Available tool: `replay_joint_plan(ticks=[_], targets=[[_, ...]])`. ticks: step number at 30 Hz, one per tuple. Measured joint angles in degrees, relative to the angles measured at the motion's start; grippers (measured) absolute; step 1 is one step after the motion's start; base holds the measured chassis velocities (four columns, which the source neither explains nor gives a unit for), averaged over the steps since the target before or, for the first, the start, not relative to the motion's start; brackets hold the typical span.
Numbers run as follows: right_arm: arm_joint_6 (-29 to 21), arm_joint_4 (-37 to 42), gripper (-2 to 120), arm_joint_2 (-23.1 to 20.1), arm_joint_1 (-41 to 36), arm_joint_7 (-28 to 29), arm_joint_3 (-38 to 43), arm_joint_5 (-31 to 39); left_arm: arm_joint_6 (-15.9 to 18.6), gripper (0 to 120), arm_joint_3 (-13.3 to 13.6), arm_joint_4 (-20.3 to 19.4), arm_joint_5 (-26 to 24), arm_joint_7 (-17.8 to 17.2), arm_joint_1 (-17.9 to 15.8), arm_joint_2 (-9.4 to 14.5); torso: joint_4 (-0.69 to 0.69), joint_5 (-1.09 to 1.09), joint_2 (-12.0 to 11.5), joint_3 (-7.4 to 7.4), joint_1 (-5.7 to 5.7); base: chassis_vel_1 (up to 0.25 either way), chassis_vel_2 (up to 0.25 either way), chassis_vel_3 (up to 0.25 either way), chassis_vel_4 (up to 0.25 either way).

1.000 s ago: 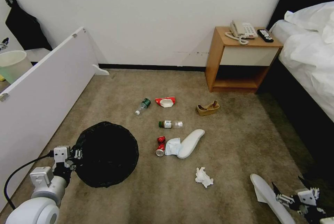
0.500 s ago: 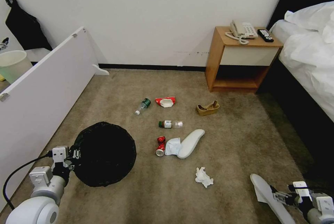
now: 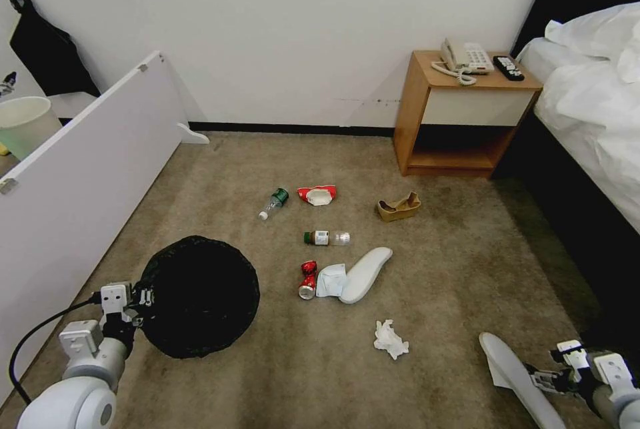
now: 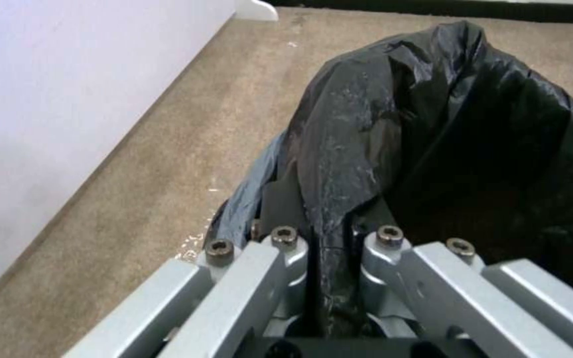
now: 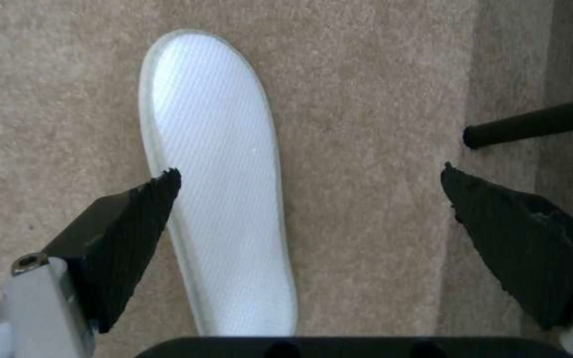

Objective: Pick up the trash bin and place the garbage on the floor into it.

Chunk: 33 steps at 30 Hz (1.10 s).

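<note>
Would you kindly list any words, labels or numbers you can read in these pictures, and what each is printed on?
None can be read.
Bottle: white label, print too small.
Green-labelled bottle: too small.
Red can: markings blurred.
Telephone and remote: keys too small.

Head camera: high, facing forward and down over the floor (image 3: pixel 427 322), wide coverage to the far wall. Left wrist camera: close behind the left gripper (image 4: pixel 330 243), facing the trash bin (image 4: pixel 445 129), shared with the head view at 8 o'clock. Right wrist camera: close above a slipper (image 5: pixel 217 184), shared at 5 o'clock.
</note>
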Motion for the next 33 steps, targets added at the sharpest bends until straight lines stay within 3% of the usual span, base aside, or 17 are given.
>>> replay_joint_plan(ticks=[21,33], targets=[[-1.75,-2.11,100,-6.4,4.73,-0.94,-6.03,4.86,-0.92,5,-0.2,1.97,1.24,0.85,-1.14,-3.09,0.0,0.0,0.0,0.0,0.0,0.0,0.0,0.0,0.0],[4.12,-2.23,100,-5.31,6.65,-9.85,-6.62,2.88,-1.47,5,-0.41,3.04,1.21,1.42,-1.33,-3.22,0.01,0.01,0.0,0.0,0.0,0.0,0.0,0.0,0.0]])
